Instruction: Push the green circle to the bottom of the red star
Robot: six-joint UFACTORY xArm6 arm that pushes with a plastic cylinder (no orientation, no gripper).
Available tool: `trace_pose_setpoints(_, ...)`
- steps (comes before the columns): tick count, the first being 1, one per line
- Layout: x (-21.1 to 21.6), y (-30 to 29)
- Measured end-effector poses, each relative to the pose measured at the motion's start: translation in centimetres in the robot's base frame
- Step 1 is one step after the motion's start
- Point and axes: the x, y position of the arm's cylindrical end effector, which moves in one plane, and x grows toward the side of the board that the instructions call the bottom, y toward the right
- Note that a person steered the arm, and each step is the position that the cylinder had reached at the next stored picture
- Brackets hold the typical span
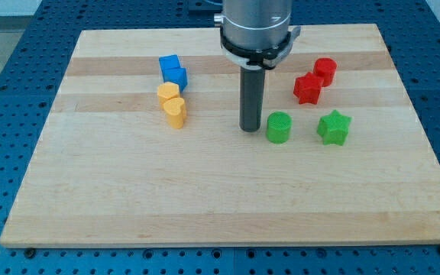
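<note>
The green circle [279, 127] stands on the wooden board right of the middle. The red star [308, 88] lies above it and a little to the view's right. My tip [250, 128] is down on the board just to the left of the green circle, a narrow gap apart from it. The rod rises straight up from the tip to the arm's grey head at the view's top.
A red cylinder [325, 70] touches the red star's upper right. A green star [334, 127] lies right of the green circle. At the left are a blue block [173, 70], a yellow block [168, 93] and a yellow heart [176, 111]. The board's edge [228, 243] runs along the bottom.
</note>
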Motion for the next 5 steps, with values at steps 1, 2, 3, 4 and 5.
trace_pose_setpoints(1,0.0,1.5)
trace_pose_setpoints(2,0.0,3.0)
trace_pose_setpoints(3,0.0,4.4)
trace_pose_setpoints(4,-0.7,4.4)
trace_pose_setpoints(5,-2.8,4.6)
